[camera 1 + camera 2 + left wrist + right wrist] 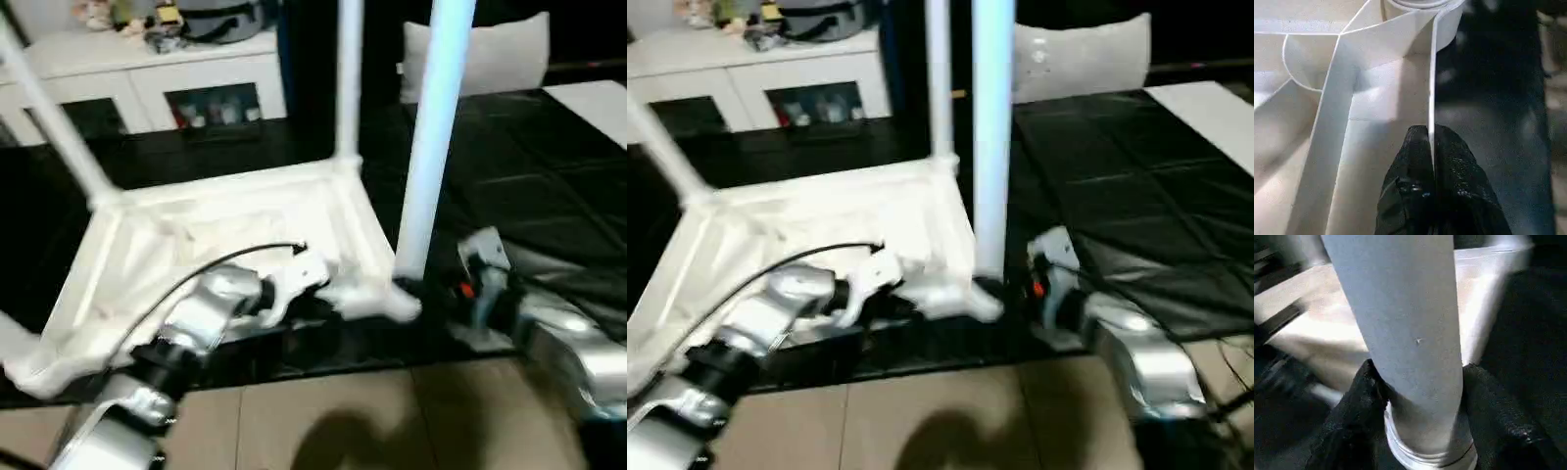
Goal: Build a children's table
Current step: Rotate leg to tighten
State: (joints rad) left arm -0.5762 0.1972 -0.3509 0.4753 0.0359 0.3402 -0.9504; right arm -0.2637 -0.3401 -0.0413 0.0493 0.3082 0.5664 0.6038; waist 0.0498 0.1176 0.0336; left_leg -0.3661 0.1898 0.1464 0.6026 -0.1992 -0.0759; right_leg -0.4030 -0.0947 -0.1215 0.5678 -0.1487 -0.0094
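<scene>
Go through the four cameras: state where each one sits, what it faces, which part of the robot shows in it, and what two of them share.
Left eye view: head, looking down at the upturned table top; both silver forearms show.
Right eye view: same head, slightly beside; same scene.
Left wrist view: along the left gripper, pinching the top's thin side wall.
Right wrist view: along the right gripper, fingers around the near leg.
Shared: both eye views show that leg standing in the near corner.

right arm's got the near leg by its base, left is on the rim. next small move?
Probably turn or press the long round white leg down into its corner socket. The right gripper has a black finger on each side of the leg's base, where a threaded collar shows. The left gripper pinches the thin rim of the upturned white plastic tabletop, bracing it. Whether the leg is fully seated is unclear.
</scene>
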